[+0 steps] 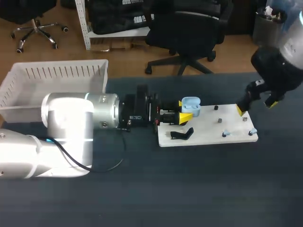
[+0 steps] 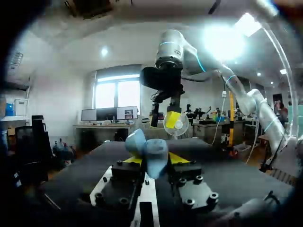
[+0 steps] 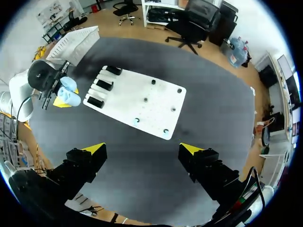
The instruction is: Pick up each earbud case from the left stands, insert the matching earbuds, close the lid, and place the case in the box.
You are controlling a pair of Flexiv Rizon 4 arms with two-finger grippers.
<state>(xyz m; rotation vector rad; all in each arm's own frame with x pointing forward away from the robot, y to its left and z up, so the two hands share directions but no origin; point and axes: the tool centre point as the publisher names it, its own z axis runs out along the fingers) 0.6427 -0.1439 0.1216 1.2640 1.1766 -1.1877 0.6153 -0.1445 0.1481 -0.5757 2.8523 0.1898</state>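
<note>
Holding the pale blue earbud case (image 1: 191,109) from two sides, the left gripper (image 1: 183,110) is clenched on the case body, which leaves the lid free. In the left wrist view the lid appears swung open, with the opening turned away from the wrist. The case is held up near the stand end of the white board (image 1: 208,128), off the black stands (image 1: 182,135). This pose presents the open cavity toward the other arm, so it reads as a fixture for insertion.

Two small blue earbuds (image 1: 226,134) rest on pegs along the board's near edge, well apart from the case. Dark pegs elsewhere on the board look bare.

The right gripper (image 1: 256,106) hangs above the board's far end, fingers spread wide and grasping nothing. Judged from the task, it is positioned to descend on an earbud; none is yet inserted.

The white box (image 1: 28,94) stands beyond the left arm, and no case shows in it.
</note>
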